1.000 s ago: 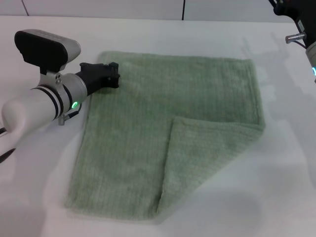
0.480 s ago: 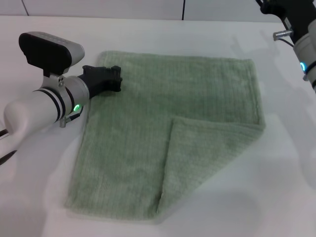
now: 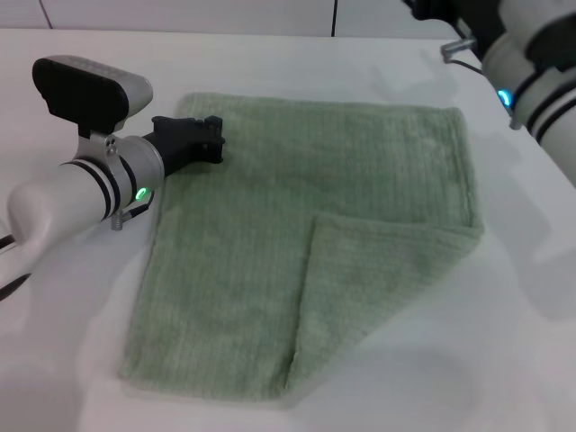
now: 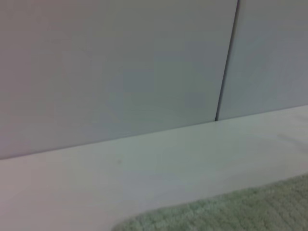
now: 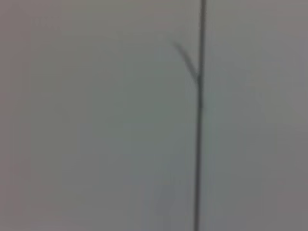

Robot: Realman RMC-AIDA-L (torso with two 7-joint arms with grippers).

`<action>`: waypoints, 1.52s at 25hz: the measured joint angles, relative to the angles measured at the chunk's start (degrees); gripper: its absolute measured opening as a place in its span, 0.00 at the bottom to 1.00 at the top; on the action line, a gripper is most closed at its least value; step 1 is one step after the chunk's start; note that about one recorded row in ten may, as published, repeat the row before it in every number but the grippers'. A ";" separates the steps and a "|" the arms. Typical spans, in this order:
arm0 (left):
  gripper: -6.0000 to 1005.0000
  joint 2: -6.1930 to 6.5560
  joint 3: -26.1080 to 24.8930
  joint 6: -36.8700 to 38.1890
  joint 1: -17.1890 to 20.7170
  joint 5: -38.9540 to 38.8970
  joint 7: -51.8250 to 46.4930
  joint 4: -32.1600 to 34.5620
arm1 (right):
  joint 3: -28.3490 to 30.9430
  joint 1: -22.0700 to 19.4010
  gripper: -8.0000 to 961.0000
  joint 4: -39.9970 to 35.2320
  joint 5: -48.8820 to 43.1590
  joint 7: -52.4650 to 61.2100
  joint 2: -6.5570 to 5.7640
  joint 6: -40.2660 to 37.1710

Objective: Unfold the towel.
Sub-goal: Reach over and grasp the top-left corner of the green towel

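Observation:
The pale sage-green towel (image 3: 306, 225) lies flat on the white table (image 3: 504, 342). Its near right corner is folded over onto the cloth as a triangular flap (image 3: 378, 270). My left gripper (image 3: 209, 140), black, rests low over the towel's far left corner, pointing right. The towel's far edge also shows in the left wrist view (image 4: 231, 211). My right arm (image 3: 531, 72) comes in at the far right, above the table beyond the towel's far right corner. The black right gripper (image 3: 445, 11) shows at the picture's top edge. The right wrist view shows only wall.
A pale wall with a dark vertical seam (image 4: 226, 62) stands behind the table's far edge. Bare white tabletop surrounds the towel on all sides.
My right arm has swung leftward along the far edge, further into the head view. My left gripper and the towel have stayed almost still.

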 joint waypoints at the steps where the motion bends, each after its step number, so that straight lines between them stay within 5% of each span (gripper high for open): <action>1: 0.00 0.02 0.01 0.01 0.00 0.00 0.00 0.23 | 1.39 -0.64 0.85 -4.85 -2.82 0.00 0.06 6.48; 16: 0.00 0.21 0.28 -0.02 0.15 0.43 -0.14 0.67 | 12.78 1.28 0.85 -35.26 -5.16 -4.23 0.19 61.90; 26: 0.00 0.14 1.23 -0.02 0.15 0.68 -0.19 0.55 | 17.06 10.16 0.85 -36.78 2.56 -14.28 0.30 83.92; 38: 0.00 0.11 1.22 -0.01 0.46 0.71 -0.35 0.81 | 20.41 15.72 0.85 -33.46 8.00 -21.30 0.35 99.10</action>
